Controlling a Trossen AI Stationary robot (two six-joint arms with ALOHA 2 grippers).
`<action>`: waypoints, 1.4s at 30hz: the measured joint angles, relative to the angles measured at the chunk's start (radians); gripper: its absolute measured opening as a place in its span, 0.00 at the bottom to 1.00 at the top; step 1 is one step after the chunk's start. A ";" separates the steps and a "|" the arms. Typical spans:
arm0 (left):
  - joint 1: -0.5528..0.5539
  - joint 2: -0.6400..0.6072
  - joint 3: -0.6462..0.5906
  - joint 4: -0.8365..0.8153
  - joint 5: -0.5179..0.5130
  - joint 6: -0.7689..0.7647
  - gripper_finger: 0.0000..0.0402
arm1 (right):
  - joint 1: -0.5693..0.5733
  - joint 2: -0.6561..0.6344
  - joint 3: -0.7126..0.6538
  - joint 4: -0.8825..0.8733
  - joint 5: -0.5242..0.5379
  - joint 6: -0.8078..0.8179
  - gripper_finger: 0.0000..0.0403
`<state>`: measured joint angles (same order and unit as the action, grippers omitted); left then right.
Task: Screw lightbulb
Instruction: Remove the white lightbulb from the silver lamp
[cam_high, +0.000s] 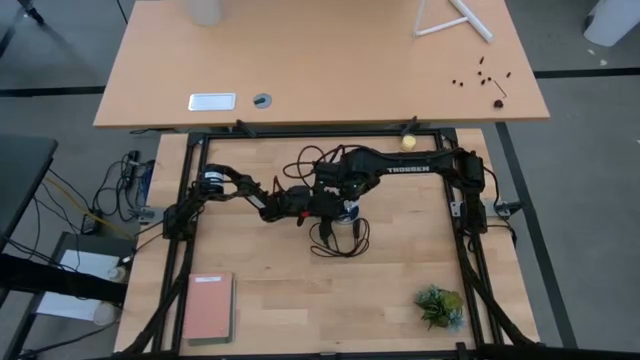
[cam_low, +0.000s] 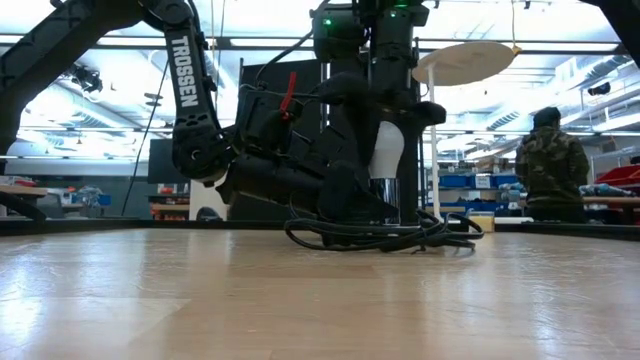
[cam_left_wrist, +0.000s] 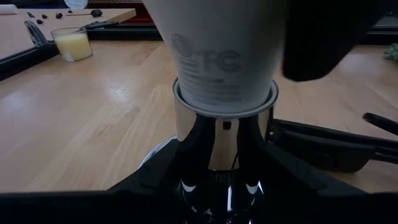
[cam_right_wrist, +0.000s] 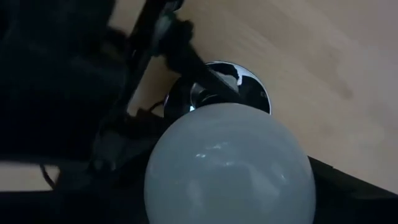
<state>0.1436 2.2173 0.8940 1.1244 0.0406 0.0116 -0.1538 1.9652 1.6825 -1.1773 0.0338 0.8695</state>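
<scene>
Gripping the lightbulb in my right gripper, left gripper clamped around the socket, black cord coiled on the counter beside it.

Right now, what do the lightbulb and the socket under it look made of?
The lightbulb: frosted white dome, glass or plastic, can't tell which; soft matte sheen, with grey print on its matte neck. The socket: polished metal, seemingly chrome, judging by mirror-like reflections. The table: light wood with visible grain.
</scene>
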 joint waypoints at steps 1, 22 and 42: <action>0.000 0.000 0.000 0.000 0.000 0.000 0.46 | -0.001 0.000 0.000 0.000 0.000 -0.049 0.69; 0.000 0.000 0.000 -0.004 0.003 0.014 0.46 | -0.001 0.000 0.000 -0.009 0.017 -1.414 0.68; -0.002 0.000 0.000 -0.017 0.017 0.008 0.46 | -0.004 0.001 0.001 -0.031 -0.080 -0.567 0.98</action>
<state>0.1413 2.2169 0.8936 1.1070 0.0576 0.0196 -0.1577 1.9659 1.6833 -1.2080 -0.0467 0.3024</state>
